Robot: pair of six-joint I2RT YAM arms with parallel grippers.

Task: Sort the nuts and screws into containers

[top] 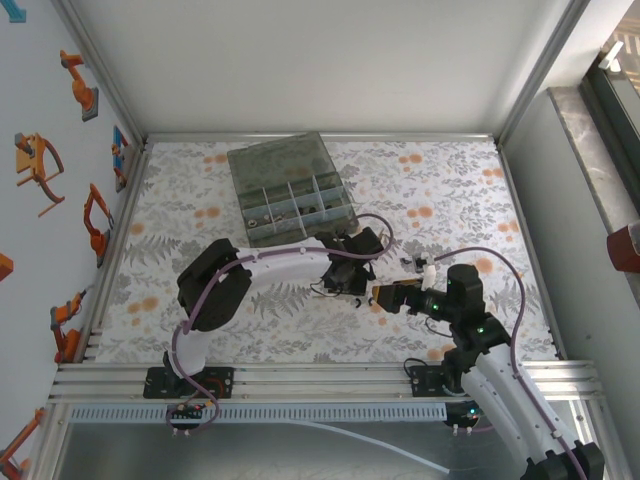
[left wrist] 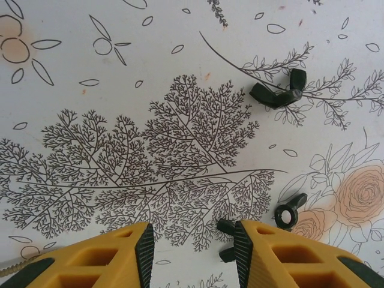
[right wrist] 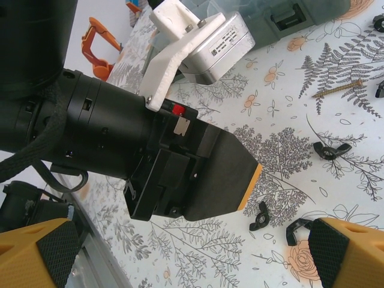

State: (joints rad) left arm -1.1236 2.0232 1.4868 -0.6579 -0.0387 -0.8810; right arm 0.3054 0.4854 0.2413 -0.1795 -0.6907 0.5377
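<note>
My left gripper (left wrist: 193, 252) hangs partly open just above the patterned table, yellow fingers (left wrist: 90, 258) a little apart. A black wing-shaped nut (left wrist: 226, 228) lies against the inside of its right pad. Two more black nuts lie ahead, one close (left wrist: 291, 210) and one farther off (left wrist: 277, 93). My right gripper (right wrist: 192, 261) is fully open, well above the table beside the left gripper's black body (right wrist: 198, 162). Near it lie nuts (right wrist: 260, 216) (right wrist: 298, 230) (right wrist: 332, 150) and a brass screw (right wrist: 338, 88). From above, both grippers, left (top: 345, 285) and right (top: 385, 295), meet in front of the smoky-grey organiser box (top: 275, 158).
The box's lid is swung back and its compartments (top: 300, 210) hold small parts. A metal frame (top: 320, 380) borders the table's near edge, and a wall with orange robot stickers (top: 95, 215) stands at the left. A corner of the box (right wrist: 288, 15) shows in the right wrist view.
</note>
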